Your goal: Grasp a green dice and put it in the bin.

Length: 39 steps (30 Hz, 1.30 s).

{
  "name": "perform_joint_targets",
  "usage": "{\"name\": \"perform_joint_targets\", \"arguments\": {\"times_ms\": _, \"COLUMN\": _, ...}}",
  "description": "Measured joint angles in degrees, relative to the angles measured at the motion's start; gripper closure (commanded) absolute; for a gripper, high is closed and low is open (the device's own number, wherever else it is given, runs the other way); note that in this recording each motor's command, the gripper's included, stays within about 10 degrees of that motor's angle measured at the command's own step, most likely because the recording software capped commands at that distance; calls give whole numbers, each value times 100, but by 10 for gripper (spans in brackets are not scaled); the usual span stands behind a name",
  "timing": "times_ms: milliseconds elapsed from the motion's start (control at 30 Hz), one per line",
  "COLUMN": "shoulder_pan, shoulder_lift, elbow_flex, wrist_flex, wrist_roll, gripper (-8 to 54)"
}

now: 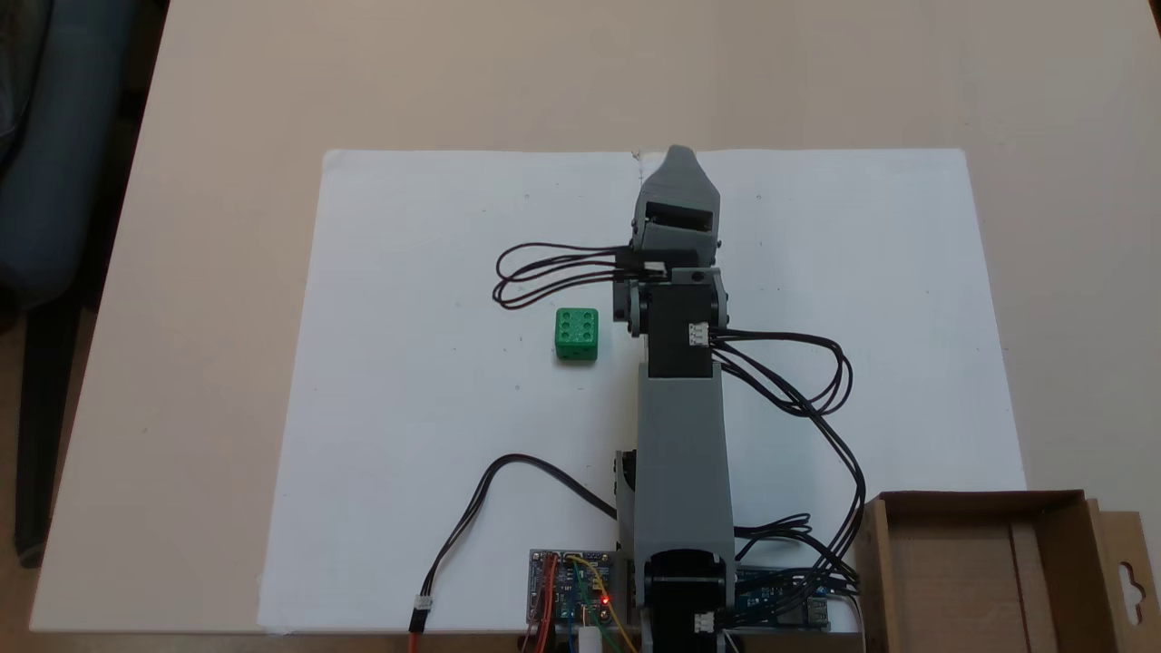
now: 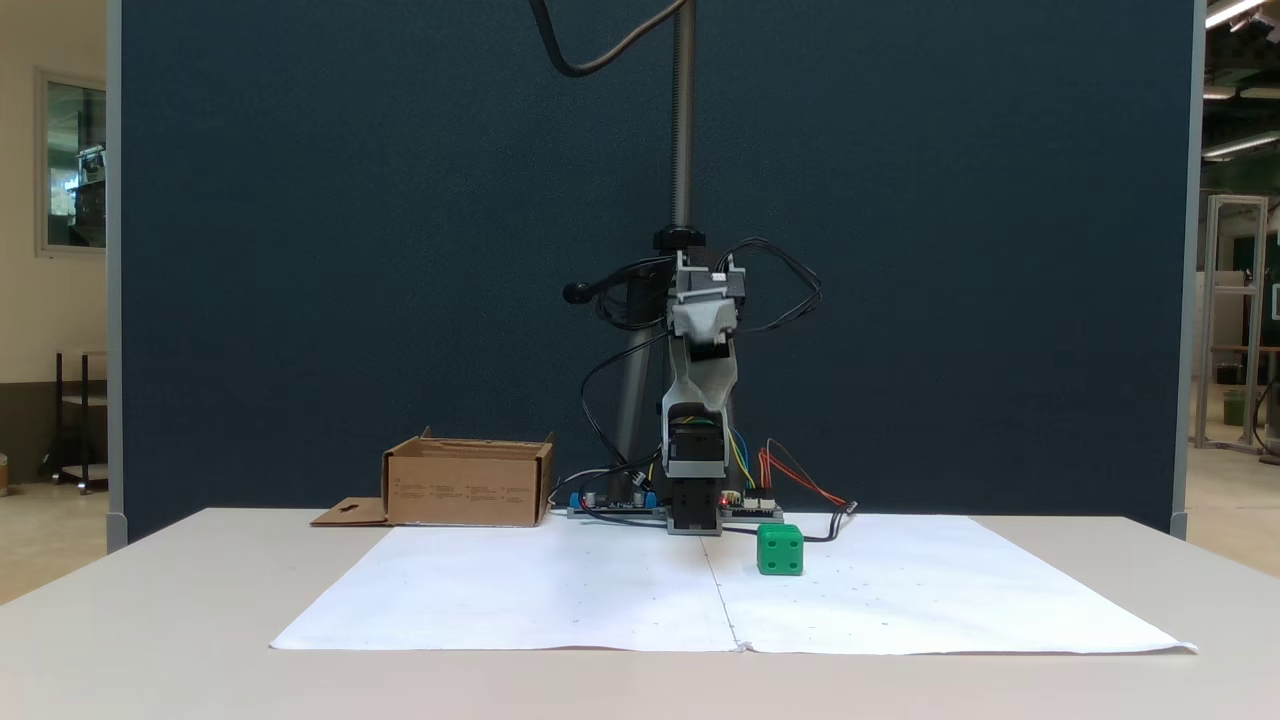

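Observation:
The green dice (image 1: 576, 334) rests on the white paper, six pips up, just left of the arm's wrist in a fixed view; from the front the dice (image 2: 780, 550) sits right of the arm's base. My gripper (image 1: 678, 156) points away from the base, held above the paper, farther out than the dice and to its right. Seen from the front, the gripper (image 2: 690, 402) tapers downward, well above the table. Its jaws are part open, with nothing between them. The bin (image 1: 980, 499) is a brown cardboard box beside the arm's base, also seen as the bin (image 2: 465, 490).
A white paper sheet (image 1: 435, 435) covers the middle of the beige table. Black cables (image 1: 544, 272) loop out left of the wrist, near the dice. A circuit board (image 1: 571, 589) with wires lies by the base. The bin's flap (image 1: 1129, 571) sticks out sideways.

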Motion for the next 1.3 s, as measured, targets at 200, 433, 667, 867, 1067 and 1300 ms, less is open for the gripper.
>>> {"name": "perform_joint_targets", "arguments": {"times_ms": 200, "shoulder_pan": -378, "shoulder_lift": 0, "elbow_flex": -97, "wrist_flex": 1837, "wrist_roll": 343, "gripper": 40}}
{"name": "perform_joint_targets", "arguments": {"times_ms": 433, "shoulder_pan": -501, "shoulder_lift": 0, "elbow_flex": -589, "wrist_flex": 3551, "wrist_roll": 642, "gripper": 40}}
{"name": "perform_joint_targets", "arguments": {"times_ms": 667, "shoulder_pan": -615, "shoulder_lift": 0, "elbow_flex": -1169, "wrist_flex": 3647, "wrist_roll": 747, "gripper": 41}}
{"name": "perform_joint_targets", "arguments": {"times_ms": 867, "shoulder_pan": -1160, "shoulder_lift": -9, "elbow_flex": -1204, "wrist_flex": 3894, "wrist_roll": 870, "gripper": 41}}
{"name": "perform_joint_targets", "arguments": {"times_ms": 1067, "shoulder_pan": -1433, "shoulder_lift": -448, "elbow_flex": -1204, "wrist_flex": 3937, "wrist_roll": 1037, "gripper": 41}}
{"name": "perform_joint_targets", "arguments": {"times_ms": 1300, "shoulder_pan": -1538, "shoulder_lift": -1450, "elbow_flex": -1204, "wrist_flex": 3700, "wrist_roll": 1178, "gripper": 41}}
